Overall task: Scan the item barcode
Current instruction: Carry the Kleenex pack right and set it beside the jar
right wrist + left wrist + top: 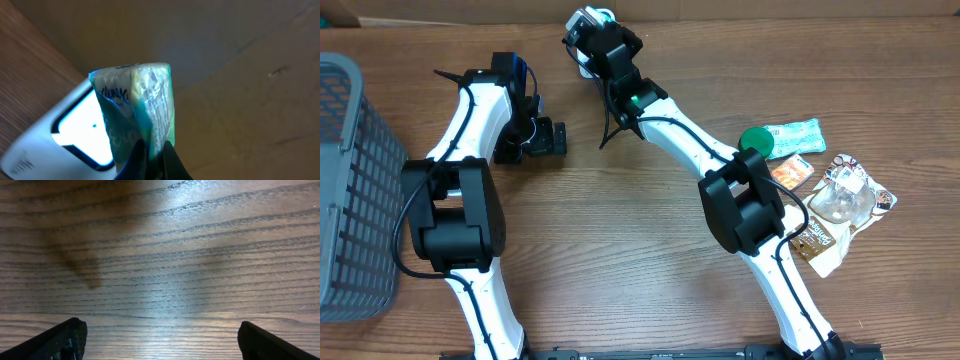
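I have the packet [142, 110], a crinkly teal-and-white wrapper, pinched by one edge in the right pincer [152, 160], which is clenched tight on it. It is held out over the scanner [75, 130], whose bright window glows behind the packet's left side. From overhead I see this is happening at the far edge of the surface [620, 260], a little left of its middle, with the right arm stretched out to reach it.

I judge the task to be at its key step: the item is picked and presented, and what remains is the read itself. I can see fine print on the side facing my wrist camera, but I cannot make out a barcode, nor whether one faces the window. If no read comes, I would turn the packet a little about its long axis.

The left pincer [162, 340] is released, its fingers spread wide over bare wood near the left part of the surface, grasping nothing. Toward the right edge lie a green lid [755, 140] and several loose packets [820, 190], probably next in line. A grey basket [350, 150] sits at the left edge, where I guess scanned items go.
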You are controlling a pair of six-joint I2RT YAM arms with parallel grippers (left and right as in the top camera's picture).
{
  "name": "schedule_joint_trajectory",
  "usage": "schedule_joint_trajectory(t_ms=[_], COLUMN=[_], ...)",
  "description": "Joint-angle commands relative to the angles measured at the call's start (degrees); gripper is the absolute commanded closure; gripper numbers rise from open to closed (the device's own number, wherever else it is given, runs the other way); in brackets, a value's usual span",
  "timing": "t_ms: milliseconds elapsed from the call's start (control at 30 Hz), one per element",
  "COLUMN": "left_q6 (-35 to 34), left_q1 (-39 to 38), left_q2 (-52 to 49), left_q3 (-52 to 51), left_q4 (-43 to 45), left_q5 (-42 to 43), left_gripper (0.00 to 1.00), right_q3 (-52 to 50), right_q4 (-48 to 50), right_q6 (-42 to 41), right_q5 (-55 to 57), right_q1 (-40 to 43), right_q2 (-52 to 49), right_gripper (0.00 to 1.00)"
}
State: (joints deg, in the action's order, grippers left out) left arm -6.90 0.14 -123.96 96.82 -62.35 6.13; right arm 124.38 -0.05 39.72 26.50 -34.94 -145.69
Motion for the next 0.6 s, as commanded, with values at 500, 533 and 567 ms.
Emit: schedule_joint_trajectory(t_ms=[500,533,567], left_q6=[0.5,0.5,0.5], left_q1=[0.22,0.22,0.22], left_q2=[2.25,2.25,2.25], left_q3=[1.16,1.16,1.16], left_q4=[0.04,0.04,0.04], left_q5=[-0.35,-0.35,-0.35], left_gripper=[0.0,0.0,0.0], right_q3=[0.52,0.52,0.52], right_q4=[-49.18,-51.21,-54.51], right_q6=[-51.15,-52.35,-54.62], right_q5=[-6.47,-6.47,-6.47], right_q1=[2.56,3.26,4.72], right_q2=[46.53,47.5,48.98], right_gripper=[0.96,0.96,0.96])
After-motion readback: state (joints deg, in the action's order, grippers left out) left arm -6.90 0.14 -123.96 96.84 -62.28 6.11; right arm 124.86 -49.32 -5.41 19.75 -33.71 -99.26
